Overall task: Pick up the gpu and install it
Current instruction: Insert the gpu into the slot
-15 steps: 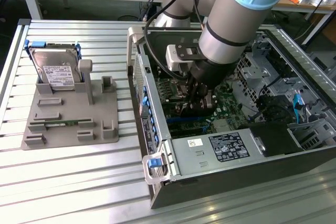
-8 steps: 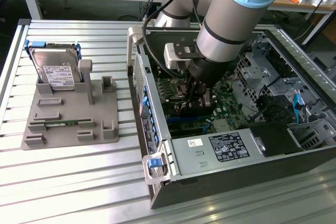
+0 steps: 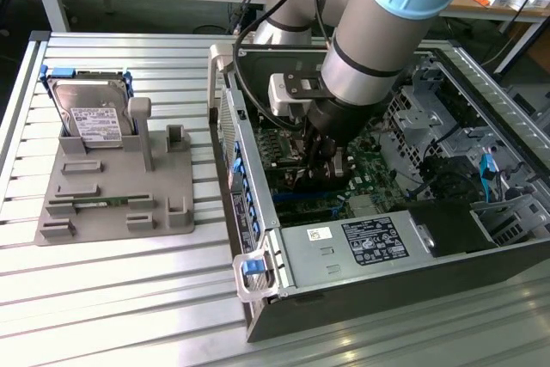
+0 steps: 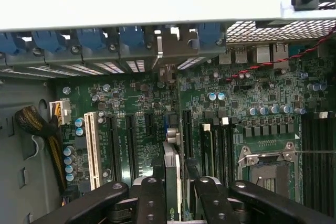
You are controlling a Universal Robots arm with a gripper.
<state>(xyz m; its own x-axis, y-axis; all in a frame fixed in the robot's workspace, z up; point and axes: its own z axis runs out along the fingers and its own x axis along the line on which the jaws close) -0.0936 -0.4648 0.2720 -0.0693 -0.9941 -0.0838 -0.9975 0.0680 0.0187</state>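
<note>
My gripper is down inside the open computer case, over the green motherboard. In the wrist view its black fingers are shut on the gpu, seen edge-on as a thin upright card. The card runs from the gripper toward the case's rear wall, where its silver end bracket stands among the blue slot latches. Its lower edge sits at a black expansion slot of the motherboard; whether it is fully seated is hidden.
A grey fixture on the slatted table at the exterior view's left holds a silver hard drive and a narrow green memory stick. Inside the case are a labelled power supply, drive cages, a white slot and the CPU socket.
</note>
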